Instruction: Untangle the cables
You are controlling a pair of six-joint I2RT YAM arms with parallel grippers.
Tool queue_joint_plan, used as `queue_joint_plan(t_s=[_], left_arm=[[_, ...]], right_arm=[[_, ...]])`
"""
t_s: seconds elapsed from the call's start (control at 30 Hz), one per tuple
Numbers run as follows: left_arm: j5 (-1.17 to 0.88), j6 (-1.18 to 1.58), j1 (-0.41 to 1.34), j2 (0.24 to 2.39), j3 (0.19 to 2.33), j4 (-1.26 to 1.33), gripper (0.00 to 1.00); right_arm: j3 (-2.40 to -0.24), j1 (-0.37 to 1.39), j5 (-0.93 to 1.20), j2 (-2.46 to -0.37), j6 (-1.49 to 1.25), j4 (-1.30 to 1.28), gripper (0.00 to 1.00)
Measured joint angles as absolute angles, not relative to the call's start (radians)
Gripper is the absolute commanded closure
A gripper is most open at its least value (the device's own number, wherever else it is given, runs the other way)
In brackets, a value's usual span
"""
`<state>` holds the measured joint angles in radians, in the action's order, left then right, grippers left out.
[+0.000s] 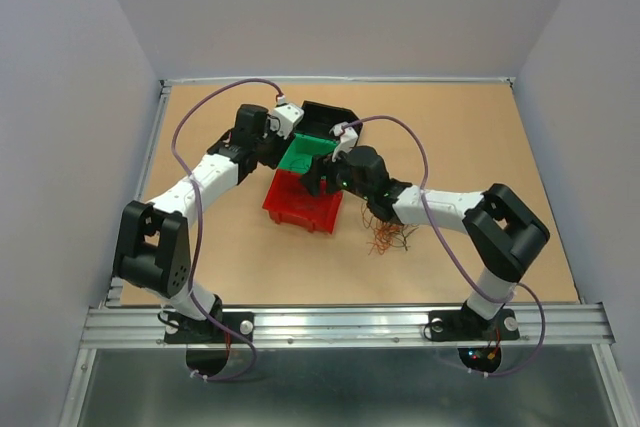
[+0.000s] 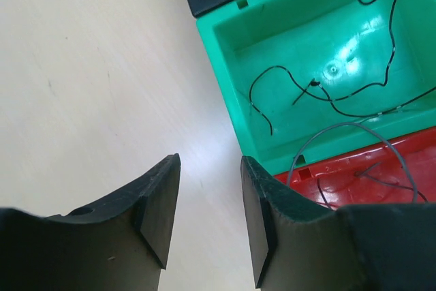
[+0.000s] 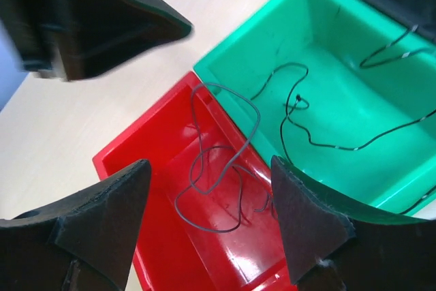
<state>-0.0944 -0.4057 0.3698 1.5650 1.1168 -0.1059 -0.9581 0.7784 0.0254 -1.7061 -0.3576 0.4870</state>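
Left tool [image 2: 211,168] and right tool [image 3: 208,189] are hanging open, empty; next grab should be pinching one strand off cables [image 1: 387,236].

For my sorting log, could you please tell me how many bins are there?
3, in a row: the black bin farthest back, the green bin in the middle, the red bin at the front. No others show.

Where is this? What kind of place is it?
Probably a robot lab's test bench: a left arm and right arm bolted to a metal rail, plain walls boxing in the table, green bin and red bin near a clump of thin wires.
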Motion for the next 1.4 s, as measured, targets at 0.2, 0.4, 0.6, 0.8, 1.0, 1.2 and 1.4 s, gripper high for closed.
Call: queue_joint_plan(t_s=[0.2,0.4,0.6,0.8,1.0,1.2,1.4], left_arm=[[-0.103,-0.382,0.357,1.472,1.053,-0.005,0.46],[-0.106,-0.375,0.356,1.448,1.046,0.049,0.46],[-0.106,-0.375,0.356,1.448,1.042,0.06,0.46],[-0.105,-0.375,0.356,1.448,1.042,0.064,0.46],[-0.105,-0.375,0.355,1.448,1.04,0.064,0.46],[-0.105,-0.376,0.352,1.448,1.04,0.064,0.46],[-0.113,-0.377,0.352,1.448,1.04,0.064,0.46]], right_arm=[[-1.001,0.778,0.052,-1.782,-0.461,0.443,0.35],[-1.05,0.778,0.064,-1.826,-0.542,0.435,0.46],[-1.106,0.779,0.058,-1.876,-0.576,0.421,0.54],[-1.17,0.78,0.043,-1.924,-0.574,0.389,0.7],[-1.173,0.78,-0.002,-1.925,-0.574,0.366,0.97],[-1.173,0.786,-0.038,-1.925,-0.556,0.363,1.0],[-1.158,0.788,-0.029,-1.91,-0.522,0.366,0.99]])
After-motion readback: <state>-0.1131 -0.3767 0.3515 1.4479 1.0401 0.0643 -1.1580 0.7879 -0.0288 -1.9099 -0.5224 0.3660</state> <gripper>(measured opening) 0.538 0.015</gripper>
